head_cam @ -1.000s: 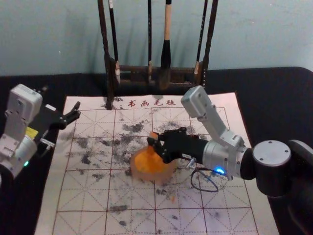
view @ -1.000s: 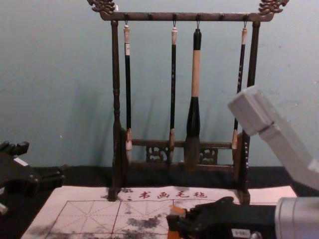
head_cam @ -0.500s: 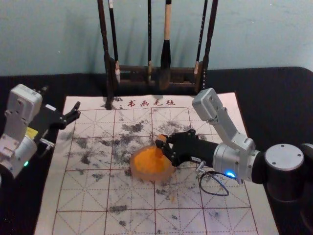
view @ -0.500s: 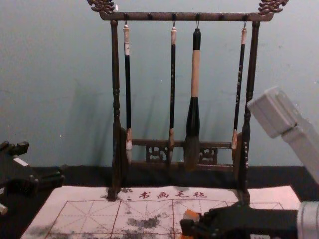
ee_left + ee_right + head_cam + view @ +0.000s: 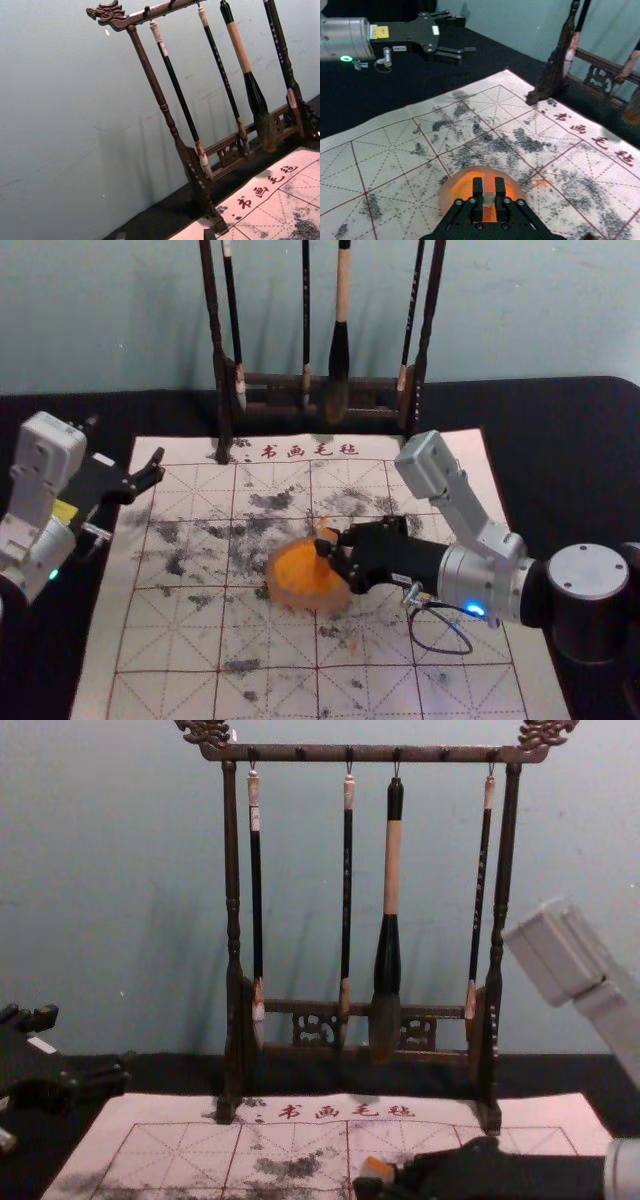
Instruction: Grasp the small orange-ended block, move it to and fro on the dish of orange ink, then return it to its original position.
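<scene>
My right tool (image 5: pixel 328 544) pinches the orange-ended block (image 5: pixel 488 184) between its fingertips, at the dish of orange ink (image 5: pixel 445 201); I cannot tell whether they touch. The chest view cuts off the block's bottom. My left tool (image 5: pixel 126 440) idles, spread, by the mat's (image 5: pixel 105 660) left edge.

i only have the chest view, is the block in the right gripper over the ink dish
Observer: The right wrist view shows the block in front of the orange ink dish; whether it touches the ink I can't tell.
Operator: gripped properly
Observer: Yes, the right gripper has one of its fingers on each side of it.
Operator: any spill
Observer: There's an orange smear on the mat, beside the dish.
</scene>
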